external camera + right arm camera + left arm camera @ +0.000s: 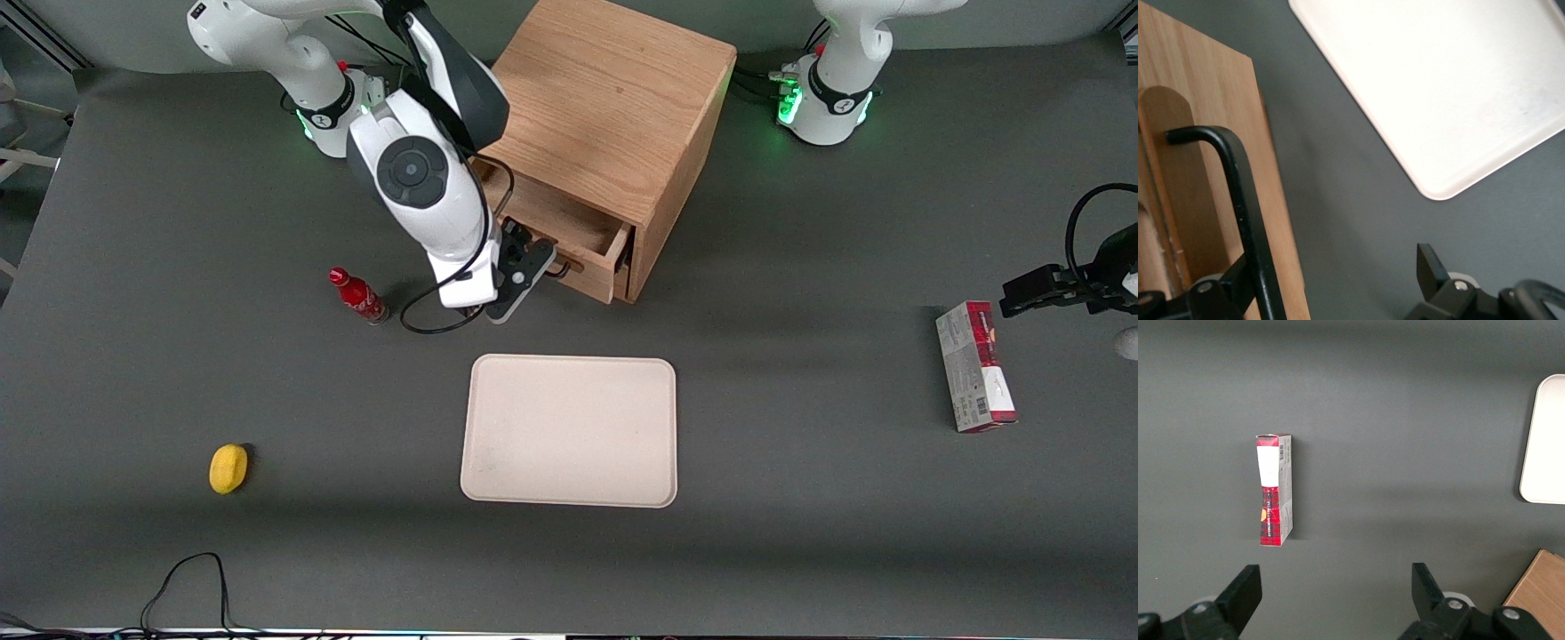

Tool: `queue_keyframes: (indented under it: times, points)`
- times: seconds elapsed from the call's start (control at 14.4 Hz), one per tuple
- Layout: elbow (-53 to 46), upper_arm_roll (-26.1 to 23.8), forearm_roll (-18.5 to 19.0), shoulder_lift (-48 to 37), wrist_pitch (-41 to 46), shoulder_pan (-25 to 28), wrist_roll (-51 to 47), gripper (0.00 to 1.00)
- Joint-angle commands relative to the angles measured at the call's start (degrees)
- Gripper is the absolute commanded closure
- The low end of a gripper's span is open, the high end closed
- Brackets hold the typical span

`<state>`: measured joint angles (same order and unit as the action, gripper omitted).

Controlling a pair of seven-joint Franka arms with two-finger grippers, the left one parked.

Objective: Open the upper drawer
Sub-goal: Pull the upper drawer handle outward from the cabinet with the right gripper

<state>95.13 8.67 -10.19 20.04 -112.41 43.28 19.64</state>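
Upper drawer (569, 233), light oak with thin black bar handle (1248, 220), sitting pulled partway out of cabinet; gripper (526, 271) hovering at its front.

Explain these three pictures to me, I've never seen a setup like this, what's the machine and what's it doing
Two white robot arms stand at a grey table. One picture looks down from the front; the others come from cameras on each arm's wrist. The working arm's gripper is at the black handle of the upper drawer of an oak cabinet; the drawer is already partly out. Its fingers look spread, with the handle running past one finger, so it isn't clamped. On the table lie a beige tray, a small red bottle, a yellow lemon-like object and a red and grey carton.
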Motion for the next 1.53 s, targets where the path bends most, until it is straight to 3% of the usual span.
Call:
queue_keyframes:
  times: [0.0,0.84,1.46]
  points:
    - [-3.8,-0.1,0.5,2.6,1.0,-1.4,2.1,0.00]
    - [-14.3,-0.1,0.0,9.8,5.7,-9.5,6.6,0.00]
    - [-20.5,-0.1,-0.1,14.1,8.2,-11.8,7.8,0.00]
